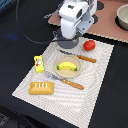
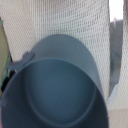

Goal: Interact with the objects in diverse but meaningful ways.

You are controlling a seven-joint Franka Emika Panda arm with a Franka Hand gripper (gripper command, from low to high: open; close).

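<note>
1. The arm [image 1: 76, 17] was hunched over the far edge of the striped mat [image 1: 95, 70], and its body pretty much hid the gripper in the exterior view.
2. Honestly couldn't tell if the gripper was spread or pinched; neither view showed the fingers clearly.
3. A grey-blue pot [image 2: 57, 82] filled most of the wrist view, opening facing the camera, with the mat's weave behind it. In the exterior view it sat right under the arm.
4. The red tomato [image 1: 89, 45] was on the mat just toward the exterior view's right of that pot.
5. The banana [image 1: 68, 66] lay in a shallow dish [image 1: 59, 71] mid-mat, between the knife [image 1: 80, 56] and the fork [image 1: 65, 80].
6. The yellow packet [image 1: 39, 63] stood toward the exterior view's left of the dish, and the bread loaf [image 1: 41, 88] sat at the near corner of the mat.
7. A second pot [image 1: 122, 18] was well apart, on the brown board at the far right of the dark counter [image 1: 20, 45].
</note>
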